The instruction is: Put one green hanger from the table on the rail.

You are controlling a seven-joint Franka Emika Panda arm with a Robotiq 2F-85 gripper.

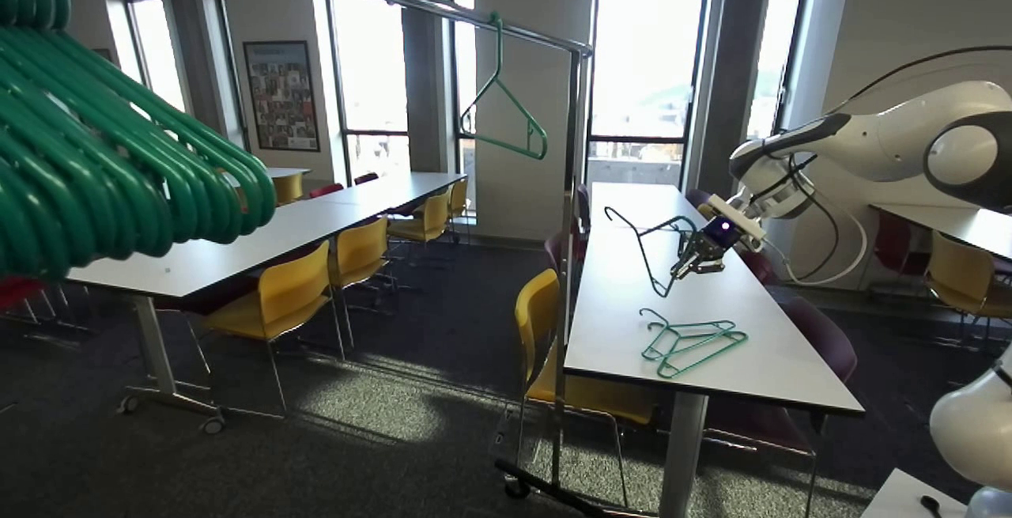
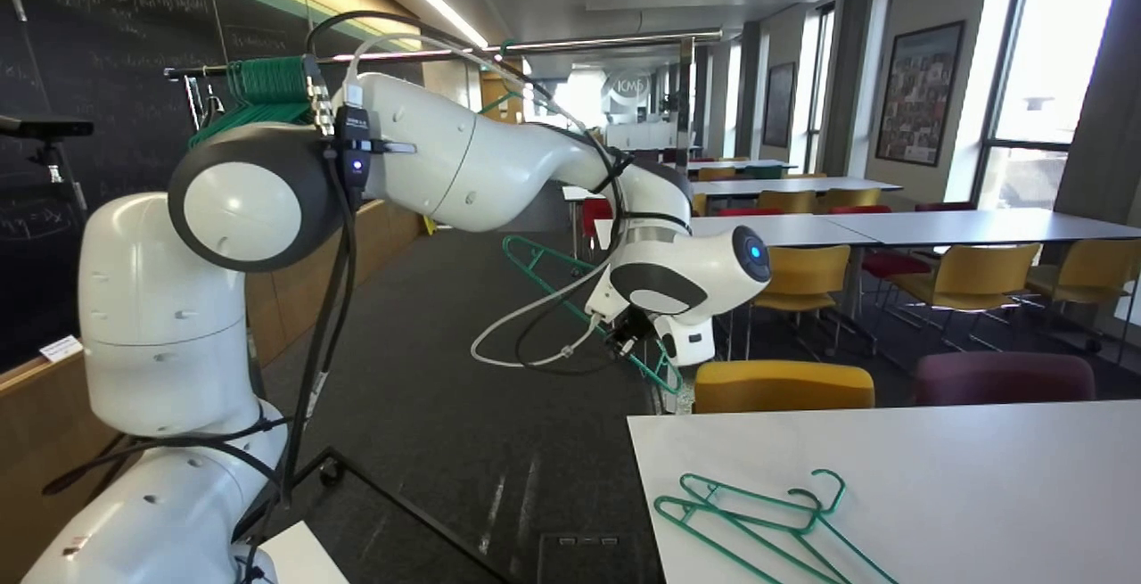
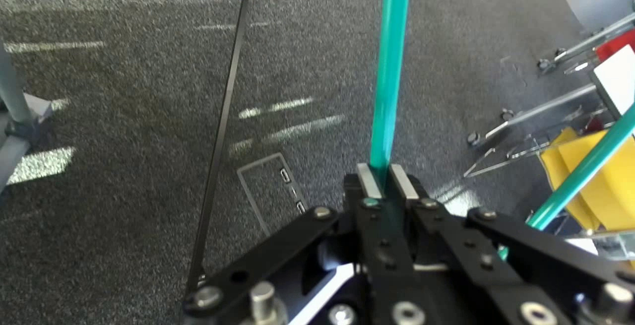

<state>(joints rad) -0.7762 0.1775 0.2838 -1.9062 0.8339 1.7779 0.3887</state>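
Observation:
My gripper (image 1: 677,270) is shut on one thin green hanger (image 1: 647,259) and holds it in the air, below the height of the rail (image 1: 443,5). In the wrist view the fingertips (image 3: 382,181) close round a bar of the hanger (image 3: 389,77), with carpet below. In an exterior view the hanger (image 2: 658,377) is tilted, partly hidden by the wrist and cables, beyond the edge of the white table (image 2: 980,477). Two green hangers (image 2: 713,540) lie overlapping on the table. One green hanger (image 1: 499,51) hangs on the rail near its end post.
A thick bundle of green hangers (image 2: 267,89) hangs at the rail's far end, large and blurred in an exterior view (image 1: 118,162). The rack post (image 1: 571,186) stands beside the table. Yellow chairs (image 1: 541,304) line it. The rack's dark base bar (image 3: 223,116) crosses the floor.

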